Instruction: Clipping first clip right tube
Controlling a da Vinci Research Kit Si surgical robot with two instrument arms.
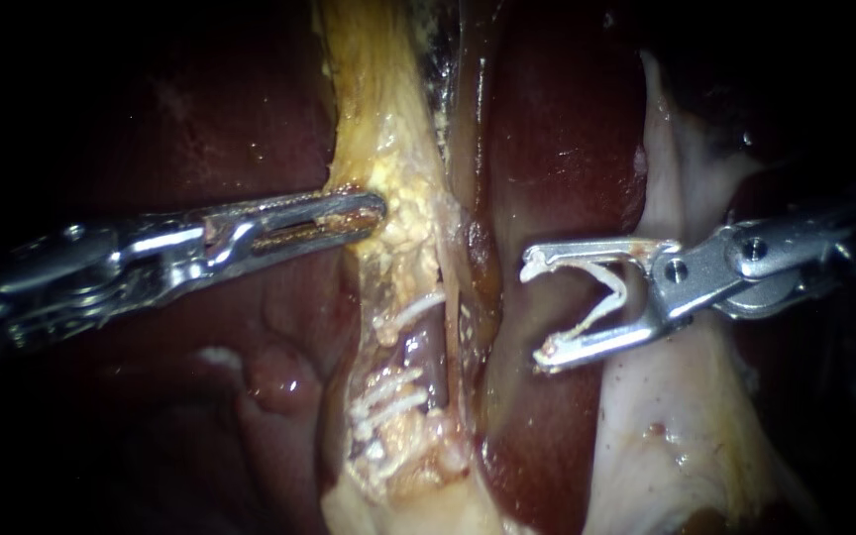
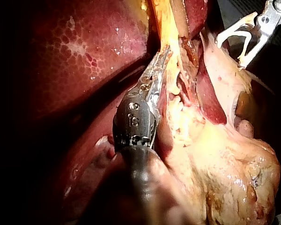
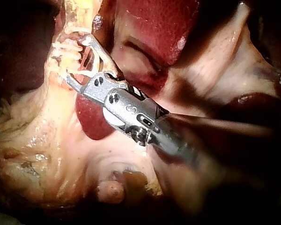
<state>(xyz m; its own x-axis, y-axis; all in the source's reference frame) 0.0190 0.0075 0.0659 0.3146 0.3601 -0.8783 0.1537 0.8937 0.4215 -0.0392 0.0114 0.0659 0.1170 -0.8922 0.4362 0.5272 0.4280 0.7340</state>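
Rightward, the right instrument (image 1: 535, 312) holds a white V-shaped clip (image 1: 608, 287) in its spread metal jaws, mouth pointing left, long axis left-to-right, apart from the dark glossy tube (image 1: 426, 357) running near-to-far; the left instrument (image 1: 378, 208) is clenched on lumpy yellow fat (image 1: 400, 238).

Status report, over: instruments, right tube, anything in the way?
Left instrument shut on yellow tissue. Right instrument holds an open clip, short of the right tube. Clips on the neighbouring tube lie close.

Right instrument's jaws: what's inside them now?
A white V-shaped clip, held by both jaws of the right instrument; no tube inside it. Dark red liver shows behind. Nothing is covered.
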